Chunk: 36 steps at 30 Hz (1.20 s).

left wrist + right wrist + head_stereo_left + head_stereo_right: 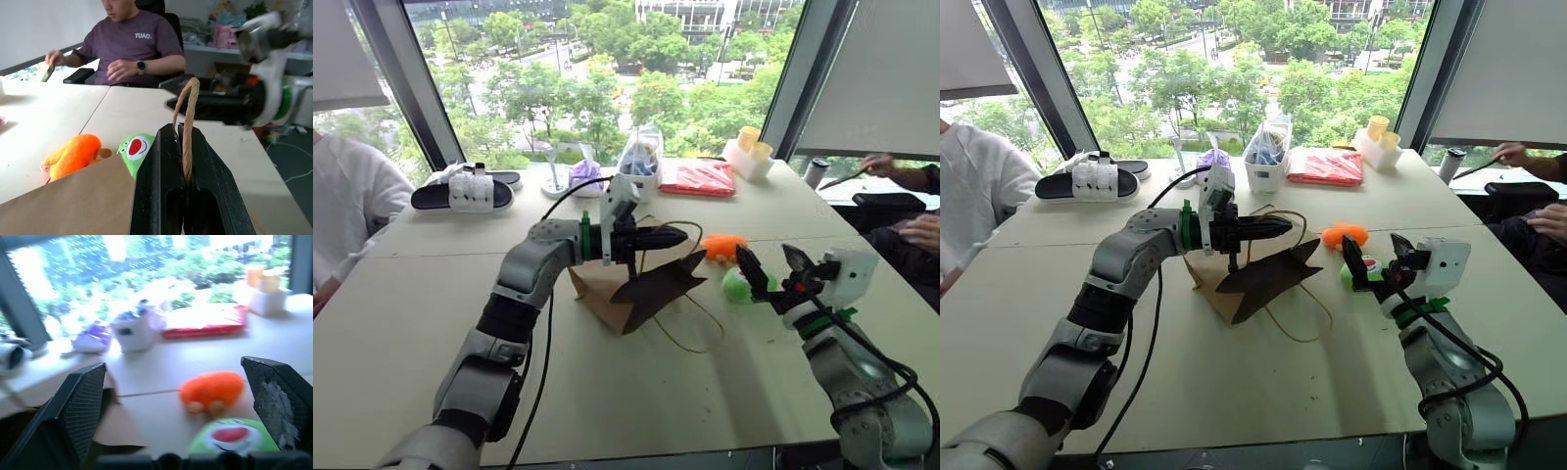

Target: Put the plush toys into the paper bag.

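My left gripper (680,236) is shut on a tan twine handle (188,112) of the brown paper bag (636,289). It holds that side of the bag up off the table, and the bag's mouth faces the toys. The orange plush toy (724,245) lies on the table just beyond the bag. Beside it sits the round green plush toy (230,440) with its red-and-white patch. My right gripper (773,269) is open and hangs level just in front of the green toy, with nothing between its fingers.
Along the window edge stand a black-and-white slipper (465,191), a purple pouch (584,174), a clear bag of blue items (641,157), a red packet (698,176) and yellow cups (751,147). One person sits at the left (342,206), another at the right (911,211).
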### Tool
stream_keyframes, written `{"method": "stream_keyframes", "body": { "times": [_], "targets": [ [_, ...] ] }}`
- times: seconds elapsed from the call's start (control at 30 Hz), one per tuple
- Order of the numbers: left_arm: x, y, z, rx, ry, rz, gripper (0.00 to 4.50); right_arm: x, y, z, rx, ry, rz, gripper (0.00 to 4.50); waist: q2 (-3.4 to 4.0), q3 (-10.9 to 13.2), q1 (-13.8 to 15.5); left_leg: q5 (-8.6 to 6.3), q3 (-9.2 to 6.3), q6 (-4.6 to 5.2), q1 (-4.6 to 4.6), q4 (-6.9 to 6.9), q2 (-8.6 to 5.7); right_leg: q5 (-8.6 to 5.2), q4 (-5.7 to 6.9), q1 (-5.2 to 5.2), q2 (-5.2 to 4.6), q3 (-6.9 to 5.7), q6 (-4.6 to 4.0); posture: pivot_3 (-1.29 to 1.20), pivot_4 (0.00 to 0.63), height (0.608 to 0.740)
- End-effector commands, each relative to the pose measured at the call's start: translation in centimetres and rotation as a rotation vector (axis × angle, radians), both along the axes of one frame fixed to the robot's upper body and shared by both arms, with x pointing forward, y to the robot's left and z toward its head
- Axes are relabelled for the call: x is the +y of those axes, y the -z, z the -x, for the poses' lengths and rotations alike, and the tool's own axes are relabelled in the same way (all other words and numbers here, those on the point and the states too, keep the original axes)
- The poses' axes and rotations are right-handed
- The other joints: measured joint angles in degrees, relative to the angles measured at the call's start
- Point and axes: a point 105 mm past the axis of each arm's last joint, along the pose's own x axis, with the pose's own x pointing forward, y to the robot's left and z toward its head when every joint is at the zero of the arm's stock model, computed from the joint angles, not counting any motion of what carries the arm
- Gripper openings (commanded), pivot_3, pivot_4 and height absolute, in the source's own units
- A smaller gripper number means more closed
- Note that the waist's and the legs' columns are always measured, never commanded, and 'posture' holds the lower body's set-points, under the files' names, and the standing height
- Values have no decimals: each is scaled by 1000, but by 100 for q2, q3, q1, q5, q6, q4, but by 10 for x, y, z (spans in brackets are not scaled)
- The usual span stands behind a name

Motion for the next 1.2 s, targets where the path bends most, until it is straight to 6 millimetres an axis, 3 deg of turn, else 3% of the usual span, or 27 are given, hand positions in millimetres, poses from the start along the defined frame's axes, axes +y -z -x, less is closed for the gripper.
{"method": "stream_keyframes", "body": {
  "times": [0.03, 0.23, 0.4, 0.5, 0.7, 0.77, 0.87, 0.93, 1.0, 1.1, 1.2],
  "targets": [
    [3, -16, 6, -43, -6, 44, 0, -11, 15, -22, 104, 82, 126, 4489, 1, 0, -13, 0, 0, 0, 0, -1, 1, 0, 0, -2, 1, 1, 0, 0, 150, 740],
    [10, -10, 6, -37, -54, 42, 0, -12, 44, -65, 244, 111, 73, 4489, 3, 0, -28, 1, 7, -1, 9, -15, 14, 0, 2, -4, 9, 3, -3, 0, 150, 740],
    [14, -11, 3, -45, -95, 60, 0, -5, 74, -79, 377, 84, 37, 4489, 2, 0, 0, 1, 4, -2, 6, -13, 13, 1, -3, 0, 8, 3, -3, 0, 150, 740],
    [15, -11, 3, -50, -109, 64, 0, -4, 79, -80, 397, 78, 37, 3685, 1, -1, -4, 1, 2, -2, 7, -14, 12, 0, -4, 2, 8, 3, -3, 0, 150, 740],
    [17, -12, 0, -57, -128, 67, 0, -5, 78, -80, 382, 72, 8, 834, 1, -1, -6, 1, 2, -2, 10, -9, 12, 1, -5, 8, 9, 3, -3, 0, 150, 740],
    [17, -12, -2, -66, -129, 63, 0, -2, 50, -76, 251, 38, -1, 33, 1, -1, 1, 1, 2, -2, 10, -7, 12, 0, -4, 9, 9, 3, -3, 0, 150, 740],
    [17, -12, -3, -87, -125, 49, 0, -2, 4, -61, 83, -6, 11, 33, 4, 1, 2, 1, -3, -2, 0, -10, 11, 0, -4, 0, 9, 2, -3, 0, 150, 740],
    [15, -13, -8, -88, -126, 53, 0, 1, -31, -38, -13, -81, -10, 33, 9, 3, 4, 2, -1, -3, -14, -10, 10, 1, -5, -14, 7, 2, -2, 0, 150, 740],
    [10, -13, -12, -85, -122, 61, 0, 14, -53, -13, -66, -205, -52, 33, 9, 3, 13, 3, -5, -5, -37, -3, 9, 1, -5, -30, 8, 1, -1, 0, 150, 740],
    [3, -16, -15, -63, -97, 88, 0, 41, -62, 13, -56, -379, -81, 33, 4, 1, 15, 1, -12, -2, -48, 5, 11, 1, -7, -31, 11, -6, -1, 0, 150, 740],
    [-4, -23, -14, -32, -67, 126, 0, 64, -65, 26, -38, -478, -121, 33, 3, 1, 0, 0, -11, 0, -47, 8, 14, 1, -14, -25, 14, -6, -2, 0, 150, 740]
  ]
}}
